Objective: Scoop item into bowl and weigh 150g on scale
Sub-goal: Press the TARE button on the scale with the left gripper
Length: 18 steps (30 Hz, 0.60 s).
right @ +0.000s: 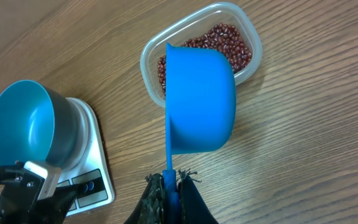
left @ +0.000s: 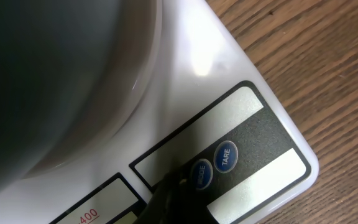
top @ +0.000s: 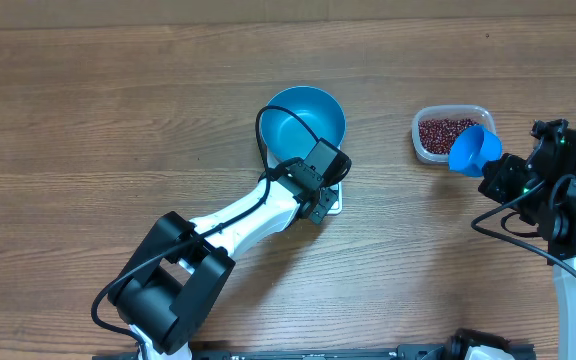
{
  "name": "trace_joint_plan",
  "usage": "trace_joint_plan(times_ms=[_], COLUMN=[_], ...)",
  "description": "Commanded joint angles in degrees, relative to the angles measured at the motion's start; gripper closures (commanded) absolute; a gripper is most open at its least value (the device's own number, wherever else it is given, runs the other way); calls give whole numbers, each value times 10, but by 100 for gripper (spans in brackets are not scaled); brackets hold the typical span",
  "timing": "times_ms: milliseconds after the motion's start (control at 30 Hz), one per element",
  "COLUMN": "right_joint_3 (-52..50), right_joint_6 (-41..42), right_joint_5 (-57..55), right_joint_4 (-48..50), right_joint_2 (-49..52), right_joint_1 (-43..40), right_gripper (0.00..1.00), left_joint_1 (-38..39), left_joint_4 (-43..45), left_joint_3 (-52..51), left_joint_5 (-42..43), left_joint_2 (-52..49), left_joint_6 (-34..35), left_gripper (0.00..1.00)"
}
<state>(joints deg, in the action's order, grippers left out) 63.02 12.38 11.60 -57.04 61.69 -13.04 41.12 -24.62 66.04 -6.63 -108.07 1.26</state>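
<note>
- Overhead: the bowl [top: 306, 118] stands empty on the scale [top: 335, 204], of which only a white corner shows past the left arm [top: 253, 215]. The beans [top: 446, 129] lie in the clear tub [top: 418, 135], well apart from the bowl on the counter [top: 118, 120]. The scoop [top: 475, 150] hangs at the tub's near rim and appears unloaded. Risk: beans drop on the bare counter during the carry from tub to bowl.
- Left wrist: the left jaws, pressed together, rest at the round button [left: 201, 174] just beside the TARE key [left: 225, 157]. Risk: a wrong key changes units instead of zeroing, so the 150 g reading would mislead. Pressure on the scale's body may also skew the zero. The bowl overhangs the platform, so a rising wrist could nudge it.
- Right wrist: the right jaws pinch the scoop's thin handle [right: 168, 152] edge-on. Risk: once loaded, the handle may twist in this narrow hold and tip beans early. Heaped scoops may overshoot the target.
</note>
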Motion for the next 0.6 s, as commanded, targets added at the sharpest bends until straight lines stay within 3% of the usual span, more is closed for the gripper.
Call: trace_joint_plan(times_ms=[0,567], right_joint_3=[16,16], right_joint_6=[-3,-3], right_joint_5=[1,1], right_joint_4=[2,2], right_joint_2=[-1,-1], right_joint_1=[-2,-2], right_gripper=[96,96], left_joint_1=[-3,-4], left_joint_4=[0,0], left_joint_3=[-3,-18], left_joint_5=[0,-8], left_joint_2=[-13,-13], left_joint_6=[-11,-11], left_gripper=[96,96])
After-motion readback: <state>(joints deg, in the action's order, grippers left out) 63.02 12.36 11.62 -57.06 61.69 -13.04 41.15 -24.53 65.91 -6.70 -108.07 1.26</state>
